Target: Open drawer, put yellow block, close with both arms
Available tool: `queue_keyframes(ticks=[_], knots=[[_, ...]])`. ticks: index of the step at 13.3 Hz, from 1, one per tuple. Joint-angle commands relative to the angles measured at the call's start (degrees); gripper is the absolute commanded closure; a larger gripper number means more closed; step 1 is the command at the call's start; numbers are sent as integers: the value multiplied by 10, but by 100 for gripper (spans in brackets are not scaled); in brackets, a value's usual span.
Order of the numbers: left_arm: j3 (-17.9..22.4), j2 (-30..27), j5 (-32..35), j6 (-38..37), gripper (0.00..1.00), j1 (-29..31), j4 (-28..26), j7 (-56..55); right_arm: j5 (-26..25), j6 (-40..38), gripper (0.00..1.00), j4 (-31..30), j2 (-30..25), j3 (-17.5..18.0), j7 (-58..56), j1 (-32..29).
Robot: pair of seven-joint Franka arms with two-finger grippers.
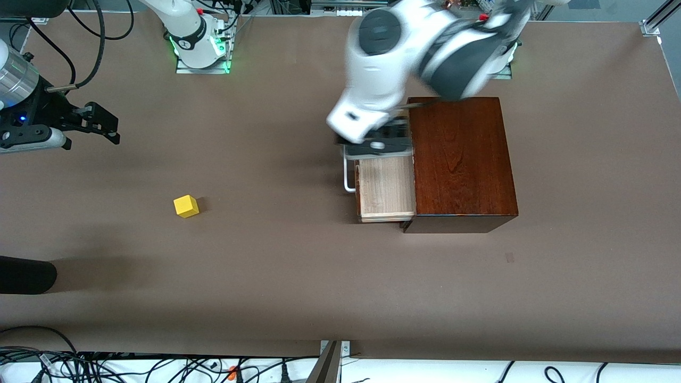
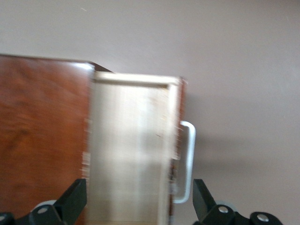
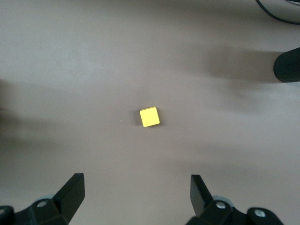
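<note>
The drawer [image 1: 385, 187] is pulled out of the dark mahogany box [image 1: 460, 159] toward the right arm's end of the table. Its pale-wood tray is empty and its white handle [image 1: 348, 178] shows. My left gripper [image 1: 379, 142] is open and empty, up over the drawer's farther part. In the left wrist view its fingers [image 2: 72, 201] straddle the tray [image 2: 129, 154] and handle [image 2: 186, 161] from above. The yellow block [image 1: 186, 206] sits on the table toward the right arm's end. My right gripper [image 1: 104, 123] is open and empty, high above the table; the block [image 3: 149, 116] shows below it.
The table is a brown mat [image 1: 298, 276]. A black rounded object [image 1: 26, 274] lies at the mat's edge at the right arm's end, nearer the front camera than the block; it also shows in the right wrist view [image 3: 287, 65]. Cables run along the near table edge.
</note>
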Motion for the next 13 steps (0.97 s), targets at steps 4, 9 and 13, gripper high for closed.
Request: queue_keyframes(ticks=[4, 9, 13], knots=[[-5, -100, -37, -55, 0, 161, -71, 125, 1, -8, 0, 14, 5, 1, 7, 0], [10, -135, -75, -80, 0, 241, -80, 228, 1, -8, 0, 14, 5, 1, 7, 0], [191, -206, -114, -78, 0, 148, -154, 357, 1, -8, 0, 14, 5, 1, 7, 0]])
